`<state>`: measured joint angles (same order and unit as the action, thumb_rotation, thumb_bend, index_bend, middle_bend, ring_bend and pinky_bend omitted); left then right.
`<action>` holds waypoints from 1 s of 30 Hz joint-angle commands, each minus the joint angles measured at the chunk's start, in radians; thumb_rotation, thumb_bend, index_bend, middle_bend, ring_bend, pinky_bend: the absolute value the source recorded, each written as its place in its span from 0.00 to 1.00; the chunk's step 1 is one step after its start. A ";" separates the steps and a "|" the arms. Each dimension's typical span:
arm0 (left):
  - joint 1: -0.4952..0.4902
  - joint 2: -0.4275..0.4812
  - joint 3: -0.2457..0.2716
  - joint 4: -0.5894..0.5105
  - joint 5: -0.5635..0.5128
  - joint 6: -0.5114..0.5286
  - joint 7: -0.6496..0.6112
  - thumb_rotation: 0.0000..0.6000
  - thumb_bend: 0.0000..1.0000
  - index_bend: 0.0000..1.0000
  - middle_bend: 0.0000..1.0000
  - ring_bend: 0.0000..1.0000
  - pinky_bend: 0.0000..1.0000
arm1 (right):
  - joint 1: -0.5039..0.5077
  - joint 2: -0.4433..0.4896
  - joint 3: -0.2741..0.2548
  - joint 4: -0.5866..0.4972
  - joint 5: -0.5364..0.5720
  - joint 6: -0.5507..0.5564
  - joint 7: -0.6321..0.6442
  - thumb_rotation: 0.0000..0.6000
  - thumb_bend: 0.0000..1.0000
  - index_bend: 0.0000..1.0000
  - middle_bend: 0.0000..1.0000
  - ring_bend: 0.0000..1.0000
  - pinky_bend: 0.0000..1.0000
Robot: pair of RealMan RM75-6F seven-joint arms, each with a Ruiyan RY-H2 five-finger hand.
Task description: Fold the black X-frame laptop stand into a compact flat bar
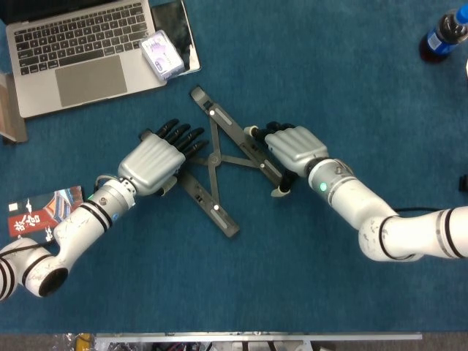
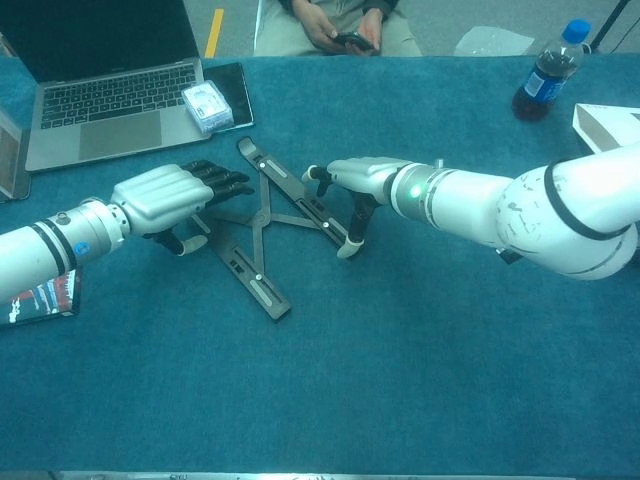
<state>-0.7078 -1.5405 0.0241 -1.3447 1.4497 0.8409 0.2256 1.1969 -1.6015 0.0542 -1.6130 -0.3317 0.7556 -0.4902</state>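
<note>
Black laptop stand (image 1: 216, 157) splayed in X; left hand (image 1: 152, 161) & right hand (image 1: 292, 146) flanking, fingers apart, empty.

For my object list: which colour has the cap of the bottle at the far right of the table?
Blue. The cap of the bottle shows best in the chest view.
</note>
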 commanded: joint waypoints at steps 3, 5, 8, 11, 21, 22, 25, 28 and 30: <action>-0.002 0.001 -0.003 -0.005 -0.002 0.002 -0.003 1.00 0.35 0.00 0.00 0.00 0.00 | 0.001 -0.004 -0.001 -0.002 -0.008 0.001 0.006 1.00 0.00 0.00 0.16 0.00 0.11; -0.001 0.001 -0.003 -0.008 -0.004 0.001 -0.005 1.00 0.35 0.00 0.00 0.00 0.00 | 0.002 -0.007 -0.001 -0.001 -0.011 0.001 0.007 1.00 0.00 0.00 0.16 0.00 0.11; -0.002 0.002 -0.003 -0.011 -0.006 0.001 -0.003 1.00 0.35 0.00 0.00 0.00 0.00 | 0.003 -0.010 -0.002 -0.002 -0.014 0.001 0.011 1.00 0.00 0.00 0.16 0.00 0.11; -0.001 0.003 -0.003 -0.015 -0.009 0.002 -0.005 1.00 0.35 0.00 0.00 0.00 0.00 | 0.003 -0.012 -0.002 -0.005 -0.018 0.002 0.015 1.00 0.00 0.00 0.16 0.00 0.11; -0.003 0.000 -0.006 -0.027 -0.009 0.007 -0.009 1.00 0.35 0.00 0.00 0.00 0.00 | 0.001 -0.018 0.007 -0.027 -0.040 -0.002 0.037 1.00 0.00 0.00 0.16 0.00 0.11; -0.003 0.000 -0.006 -0.029 -0.009 0.007 -0.009 1.00 0.35 0.00 0.00 0.00 0.00 | 0.002 -0.019 0.007 -0.029 -0.042 -0.003 0.038 1.00 0.00 0.00 0.16 0.00 0.11; -0.004 0.001 -0.007 -0.034 -0.012 0.005 -0.008 1.00 0.35 0.00 0.00 0.00 0.00 | 0.004 -0.023 0.008 -0.036 -0.045 -0.005 0.042 1.00 0.00 0.00 0.16 0.00 0.11; -0.005 0.000 -0.008 -0.038 -0.014 0.005 -0.006 1.00 0.35 0.00 0.00 0.00 0.00 | 0.006 -0.029 0.007 -0.041 -0.047 -0.006 0.045 1.00 0.00 0.00 0.16 0.00 0.11; -0.006 -0.001 -0.007 -0.041 -0.014 0.005 -0.005 1.00 0.35 0.00 0.00 0.00 0.00 | 0.008 -0.034 0.007 -0.043 -0.047 -0.007 0.048 1.00 0.00 0.00 0.16 0.00 0.11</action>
<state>-0.7132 -1.5416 0.0165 -1.3856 1.4353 0.8462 0.2206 1.2044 -1.6346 0.0615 -1.6554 -0.3786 0.7493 -0.4435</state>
